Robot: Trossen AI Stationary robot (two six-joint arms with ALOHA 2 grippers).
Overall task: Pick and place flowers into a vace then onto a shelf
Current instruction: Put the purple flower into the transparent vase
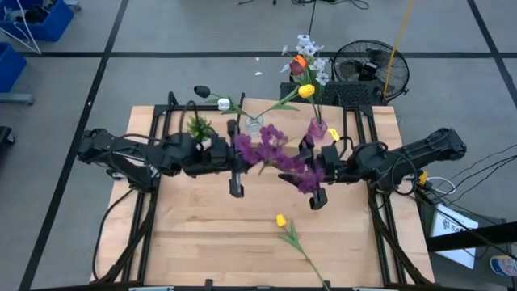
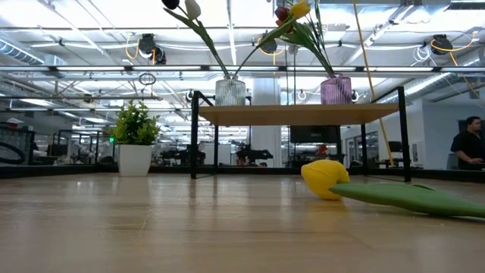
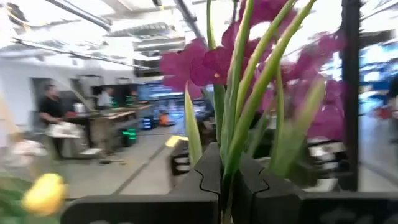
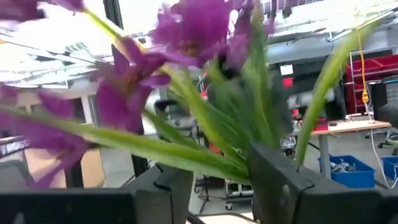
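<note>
- The left gripper (image 1: 236, 171), in the middle of the high view, is clamped tight on the green stems of a purple flower bunch (image 1: 279, 155); the left wrist view shows the stems pinched between its closed fingers (image 3: 205, 180).
- The right gripper (image 1: 317, 179), just right of centre, sits at the other end of the same bunch. Its fingers (image 4: 283, 186) stand apart with the stems and leaves passing between them, so it has no firm hold.
- The bunch hangs in the air between the two grippers, above the table (image 1: 202, 250).
- The shelf (image 2: 299, 114) stands at the far edge of the table, upper centre in the low view.
- On the shelf a clear vase (image 2: 230, 92) and a pink vase (image 2: 336, 89) each hold flowers.
- A yellow flower (image 1: 282, 221) lies loose on the table, lower centre of the high view.
- A small potted plant (image 2: 135, 140) stands on the table at the left of the low view.
</note>
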